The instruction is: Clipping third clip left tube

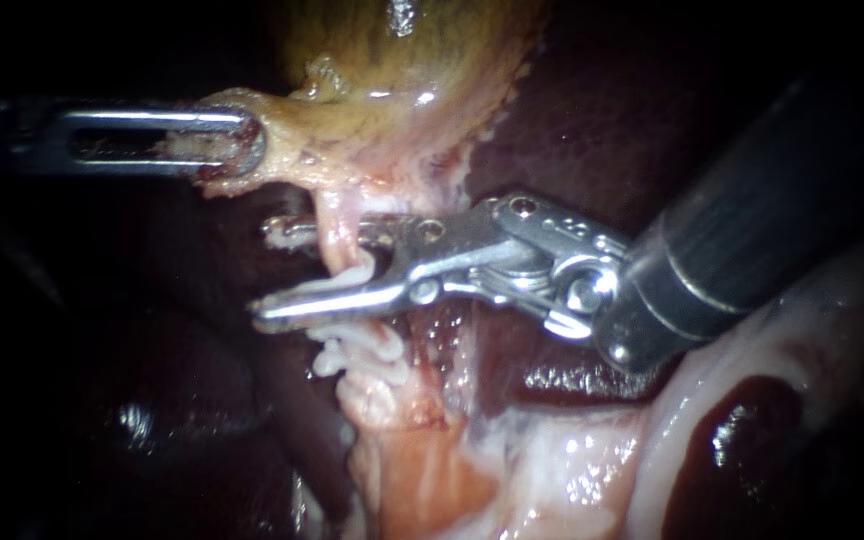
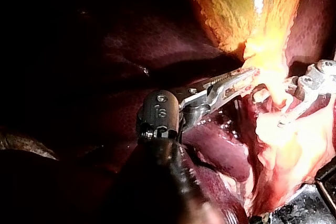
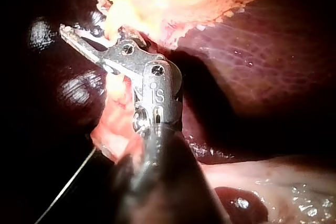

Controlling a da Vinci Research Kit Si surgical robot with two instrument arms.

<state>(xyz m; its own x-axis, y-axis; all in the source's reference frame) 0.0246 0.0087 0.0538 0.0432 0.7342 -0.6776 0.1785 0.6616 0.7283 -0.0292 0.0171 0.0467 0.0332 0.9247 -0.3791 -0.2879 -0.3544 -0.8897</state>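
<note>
The right instrument [image 1: 268, 272] straddles the left tube [image 1: 337, 225] below the gallbladder [image 1: 402, 70], above the loose white tissue.

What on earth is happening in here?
Two robot instruments are working on a pig's gallbladder. The left instrument has its jaws shut on the edge of the yellowish gallbladder, holding it. The right instrument has its jaws open around a pale tube that runs down from the gallbladder. Loose white tissue sits on the tube just below those jaws. Dark liver lies behind.
</note>
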